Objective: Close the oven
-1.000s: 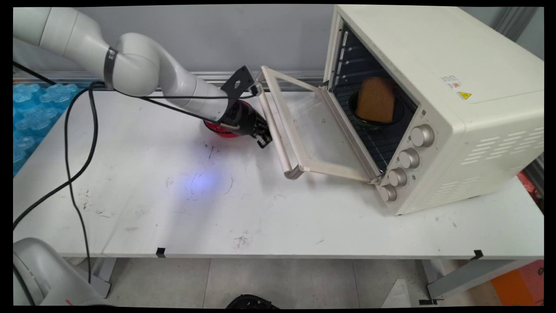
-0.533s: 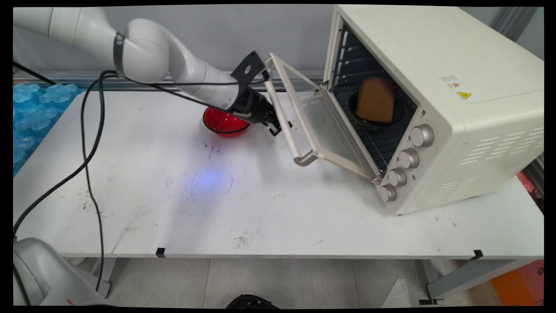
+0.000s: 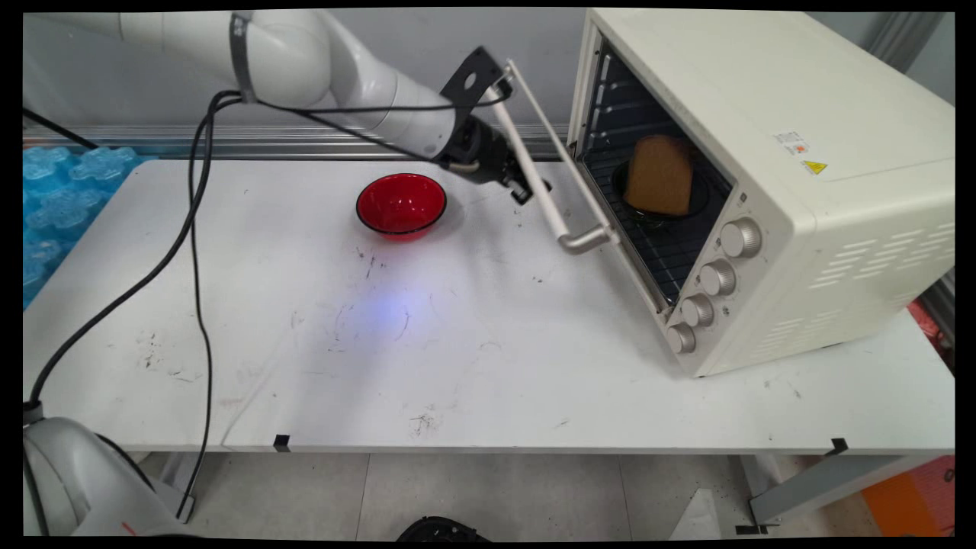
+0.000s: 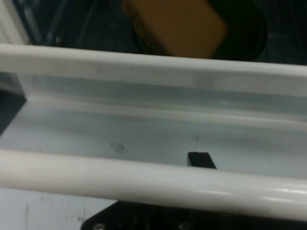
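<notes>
The oven door's handle bar [image 3: 534, 179] [image 4: 153, 179] lies across my claw [image 3: 526, 191], whose grip I cannot make out, the door [image 3: 568, 164] standing half-raised before the cream oven [image 3: 762, 152] holding a brown loaf [image 3: 659, 175] [image 4: 175, 24], a red bowl [image 3: 401, 204] behind on the white table [image 3: 457, 343].

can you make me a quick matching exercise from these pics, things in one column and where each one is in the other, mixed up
Things:
1. round red plastic bowl
2. brown slice of bread
3. black two-finger gripper
4. cream toaster oven door

Places or states:
A. on a dark dish inside the cream toaster oven
B. partly raised, neither flat nor shut
C. on the white table, left of the oven
D. at the door's white bar handle

Pairs: 1-C, 2-A, 3-D, 4-B
</notes>
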